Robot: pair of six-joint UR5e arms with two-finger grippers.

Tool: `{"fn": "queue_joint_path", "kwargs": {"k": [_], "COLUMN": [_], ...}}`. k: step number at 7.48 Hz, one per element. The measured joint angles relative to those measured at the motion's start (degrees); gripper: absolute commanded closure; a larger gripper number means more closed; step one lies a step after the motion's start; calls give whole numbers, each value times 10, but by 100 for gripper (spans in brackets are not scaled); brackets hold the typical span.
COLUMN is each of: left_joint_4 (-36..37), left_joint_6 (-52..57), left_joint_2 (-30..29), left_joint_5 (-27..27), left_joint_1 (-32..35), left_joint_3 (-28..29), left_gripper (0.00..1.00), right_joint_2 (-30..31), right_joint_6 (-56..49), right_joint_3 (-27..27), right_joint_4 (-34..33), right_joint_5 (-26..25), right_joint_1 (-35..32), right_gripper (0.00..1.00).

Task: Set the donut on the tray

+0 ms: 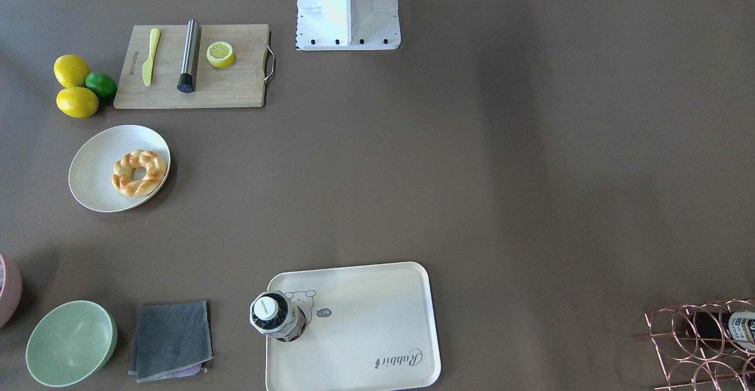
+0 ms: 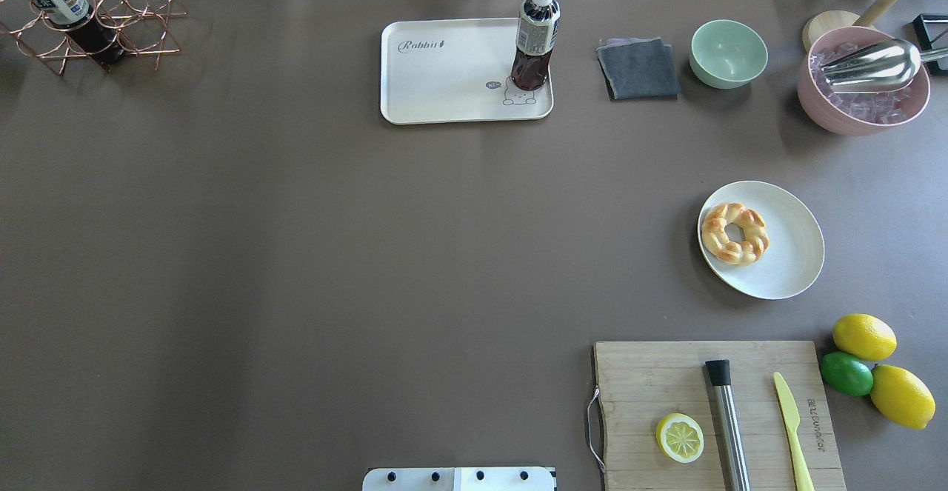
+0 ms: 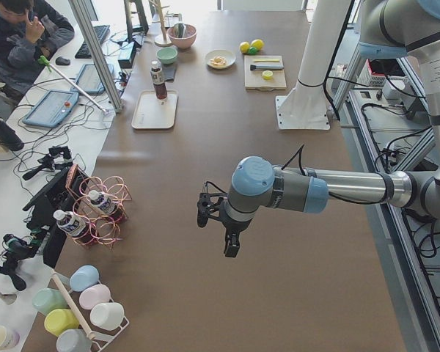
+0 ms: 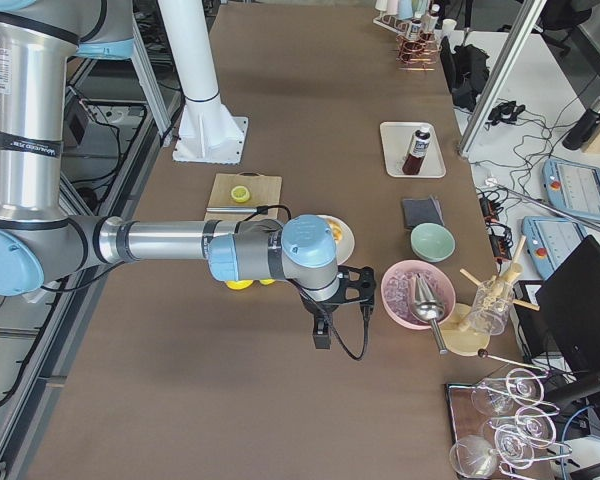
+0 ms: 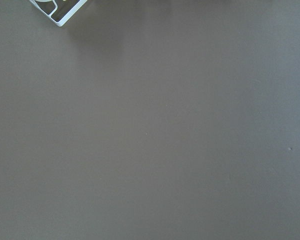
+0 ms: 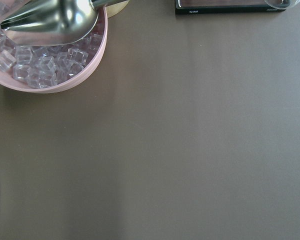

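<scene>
grey "rabbit" script [image 2: 421, 46] marks the tray [image 2: 444, 80]; donut [image 2: 729, 252] on plate [image 2: 794, 246].

A robotics lab is being shown, not a real kitchen. Two industrial arms, the left arm [image 3: 337, 192] and the right arm [image 4: 170, 242], are being held out over a long brown-covered counter [image 2: 296, 254], and a white column [image 1: 348, 19] is being seen bolted down at its edge. The counter is being bordered by aluminium posts [image 3: 95, 51]. A side desk is being occupied by an operator [image 3: 18, 37], control pendants [image 4: 580, 185] and loose cables [image 3: 29, 158]. Kitchen things, a cutting board [image 2: 644, 380], a donut [image 2: 735, 233] on a plate [image 2: 796, 254] and a tray [image 2: 444, 76], are being displayed well apart.
</scene>
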State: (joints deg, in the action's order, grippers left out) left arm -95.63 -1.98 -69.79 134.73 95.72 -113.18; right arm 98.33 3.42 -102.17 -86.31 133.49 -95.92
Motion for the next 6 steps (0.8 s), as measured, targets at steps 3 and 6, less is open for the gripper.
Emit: {"fn": "queue_joint_path", "kwargs": {"k": [3,6], "left_joint_4": [2,3], "left_joint_6": [0,0], "left_joint_2": [-1,0], "left_joint_5": [1,3], "left_joint_1": [-3,-4], "left_joint_3": [0,-6], "left_gripper": [2,2], "right_joint_2": [2,3], "right_joint_6": [-1,0], "right_joint_3": [0,-1], "right_joint_4": [0,0], "right_joint_5": [6,11], "right_joint_1": [0,0], "right_gripper": [0,0]}}
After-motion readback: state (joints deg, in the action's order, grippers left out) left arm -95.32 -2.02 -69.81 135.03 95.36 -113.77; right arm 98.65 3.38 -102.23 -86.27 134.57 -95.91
